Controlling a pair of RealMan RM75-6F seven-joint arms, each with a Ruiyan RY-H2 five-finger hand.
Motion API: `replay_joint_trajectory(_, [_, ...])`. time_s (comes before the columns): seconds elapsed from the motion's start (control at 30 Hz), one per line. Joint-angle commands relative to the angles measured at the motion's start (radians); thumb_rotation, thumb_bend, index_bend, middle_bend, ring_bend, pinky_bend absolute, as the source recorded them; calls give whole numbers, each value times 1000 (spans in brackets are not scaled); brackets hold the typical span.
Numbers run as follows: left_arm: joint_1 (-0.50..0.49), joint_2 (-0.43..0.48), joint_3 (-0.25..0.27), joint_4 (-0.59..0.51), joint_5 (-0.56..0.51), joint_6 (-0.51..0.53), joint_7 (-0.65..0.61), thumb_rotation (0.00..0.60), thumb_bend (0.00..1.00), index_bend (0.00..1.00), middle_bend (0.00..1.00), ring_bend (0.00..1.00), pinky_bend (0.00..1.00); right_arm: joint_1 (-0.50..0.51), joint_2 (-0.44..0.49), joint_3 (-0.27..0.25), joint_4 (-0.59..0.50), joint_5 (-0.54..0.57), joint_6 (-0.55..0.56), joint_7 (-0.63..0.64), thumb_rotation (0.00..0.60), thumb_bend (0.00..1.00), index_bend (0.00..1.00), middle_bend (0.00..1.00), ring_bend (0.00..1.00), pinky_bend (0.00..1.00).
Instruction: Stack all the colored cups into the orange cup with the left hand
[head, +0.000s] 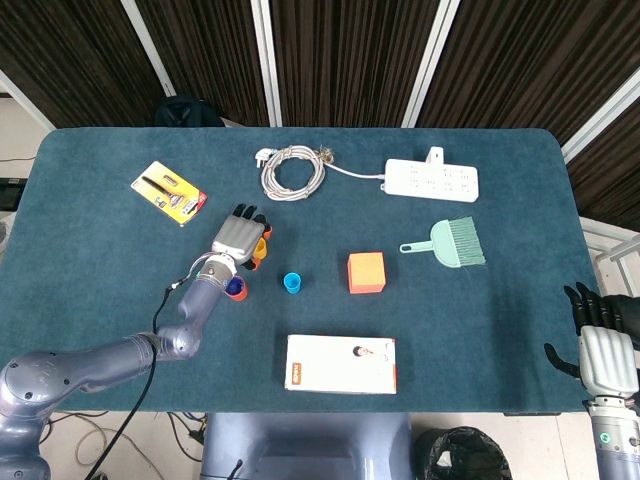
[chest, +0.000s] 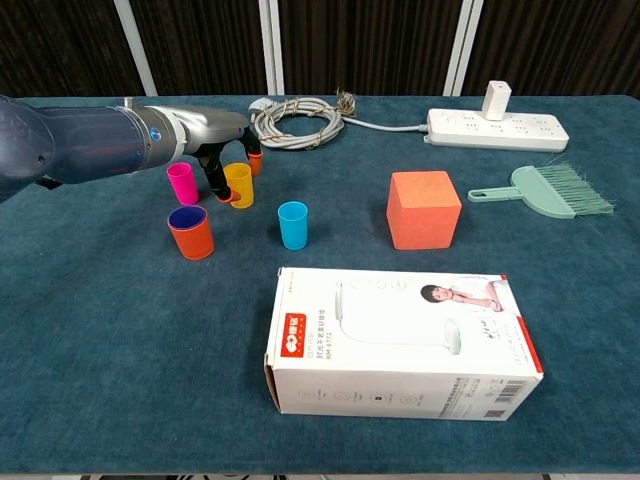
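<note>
Orange cup (chest: 191, 232) sits on the bench (chest: 120, 330) with a blue cup already nested inside (one done, by the look of it). Yellow cup (chest: 239, 184), pink cup (chest: 182, 183) and light-blue cup (chest: 293, 224) stand loose near it. Left hand (chest: 228, 160), fingers spread downward, straddles the yellow cup; a firm grip cannot be confirmed.
</note>
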Motion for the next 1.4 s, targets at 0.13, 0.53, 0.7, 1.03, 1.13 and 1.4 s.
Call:
replay_joint_trajectory(0.13, [2, 0, 7, 3, 8, 8, -1, 600, 281, 385, 210, 0, 0, 0, 0, 0, 0, 0, 0, 0, 600, 337, 89, 45, 87, 44])
replay_joint_trajectory(0.53, [4, 8, 13, -11, 22, 23, -3, 600, 346, 458, 249, 0, 0, 1, -2, -1, 0, 3, -6, -2, 600, 336, 89, 44, 88, 44])
replay_joint_trajectory(0.7, [6, 19, 8, -32, 31, 33, -10, 600, 353, 463, 252, 0, 0, 0, -1, 1, -1, 4, -4, 1, 600, 336, 89, 44, 87, 44])
replay_joint_trajectory(1.03, [22, 153, -30, -260, 78, 118, -24, 600, 353, 462, 248, 0, 0, 0, 2, 1, -2, 1, -3, 8, 600, 337, 89, 44, 88, 44])
replay_joint_trajectory(1.13, [45, 229, -28, -380, 89, 151, -21, 600, 353, 461, 246, 0, 0, 0, 2, 0, -1, 0, -4, 11, 600, 337, 89, 44, 88, 44])
replay_joint_trajectory(1.4, [113, 419, 1, -625, 92, 215, -19, 600, 353, 443, 246, 0, 0, 1, 2, -3, -6, -10, 2, 6, 600, 337, 88, 44, 87, 44])
